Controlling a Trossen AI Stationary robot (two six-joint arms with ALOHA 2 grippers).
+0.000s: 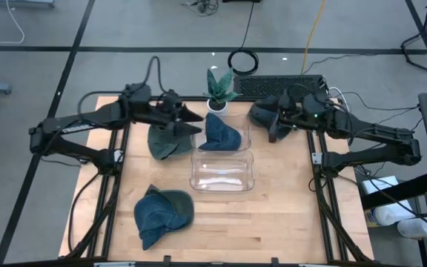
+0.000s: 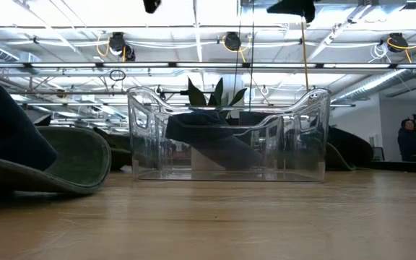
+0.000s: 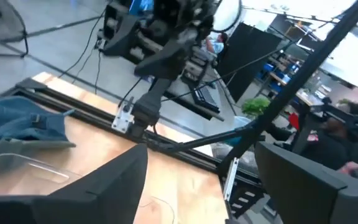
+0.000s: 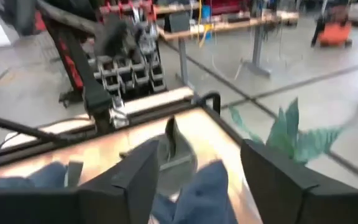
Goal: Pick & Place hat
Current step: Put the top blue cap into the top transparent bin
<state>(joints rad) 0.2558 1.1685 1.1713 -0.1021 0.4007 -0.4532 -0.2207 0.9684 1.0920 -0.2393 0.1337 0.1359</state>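
Bright, even light falls from the ceiling strips [image 2: 193,45] seen in the low view, and glare runs along the rim of the clear bin [image 1: 222,170] from above. The near hat [image 2: 42,162] in the low view is soft and out of focus. Both wrist pictures smear with motion blur, and the plant [image 4: 291,134] is streaked.

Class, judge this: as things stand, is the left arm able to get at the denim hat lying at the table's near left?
Probably yes: the denim hat lies uncovered on the left arm's side, with nothing over it.
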